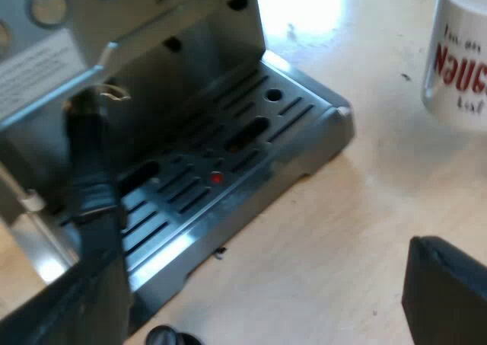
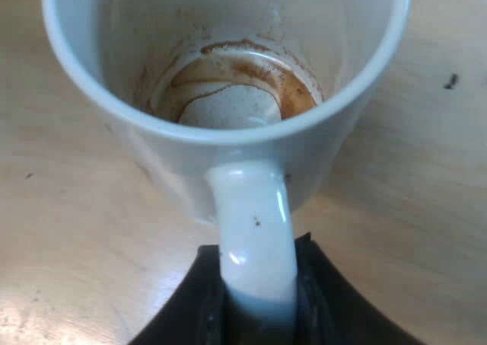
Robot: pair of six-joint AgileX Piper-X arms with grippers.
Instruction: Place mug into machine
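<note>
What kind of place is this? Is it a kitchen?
Probably a coffee corner, maybe a kitchen; I can't tell. An espresso machine stands on a wooden table, and the right hand holds a coffee-stained mug.

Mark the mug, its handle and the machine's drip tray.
mug (image 2: 228, 105), right wrist view, on its stained inner bottom.
handle (image 2: 255, 231), right wrist view, on the middle of the white loop.
drip tray (image 1: 228, 162), left wrist view, on its slotted metal top.

Left wrist view: looks from above and in front of the espresso machine (image 1: 152, 63), tilted down onto its drip tray (image 1: 228, 158), fairly near.
Right wrist view: sits very close, looking straight down into the mug (image 2: 228, 139) from the side of its handle (image 2: 255, 231).
Shared ground: a white mug on the pale wooden table (image 1: 327, 246).
</note>
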